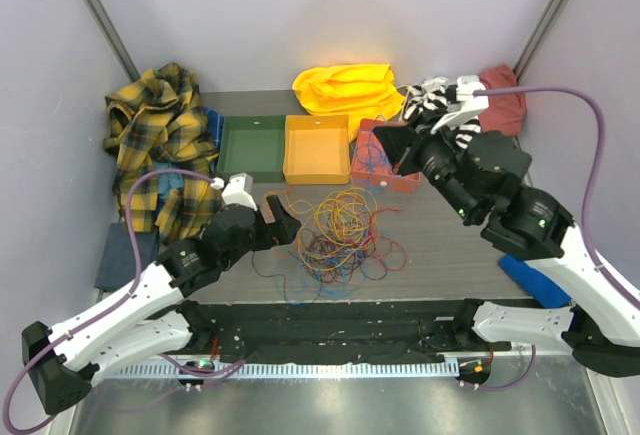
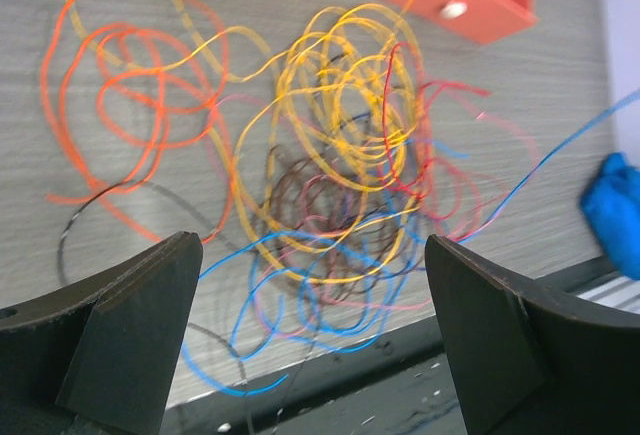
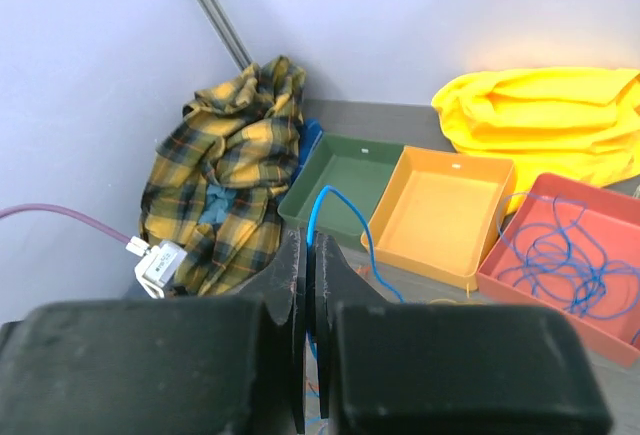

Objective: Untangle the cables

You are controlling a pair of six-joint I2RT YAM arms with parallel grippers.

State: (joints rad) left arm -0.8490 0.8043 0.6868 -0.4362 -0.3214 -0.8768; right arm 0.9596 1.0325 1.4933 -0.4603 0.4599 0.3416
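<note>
Cables (image 1: 335,227): one loose heap of orange, yellow, blue, red and dark loops, lying mid-table just near of the orange tray (image 1: 316,150)

Left gripper (image 2: 312,285): poised above the near-left edge of the heap. Fingers (image 2: 140,325) spread wide, nothing between them.

Right gripper (image 3: 310,250): raised over the red tray (image 1: 375,177) at far right. Tips pressed together, pinching one blue cable (image 3: 330,200) that arches up out of them toward the green tray (image 1: 252,147) (its lower run is hidden behind the fingers).

More blue loops (image 3: 565,255) lie inside the red tray.

Trays stand in a row along the far side: green left, orange middle, red right.

Surroundings: plaid cloth (image 1: 160,145) far left, yellow cloth (image 1: 345,85) beyond the trays, blue cloth (image 1: 530,280) near right
</note>
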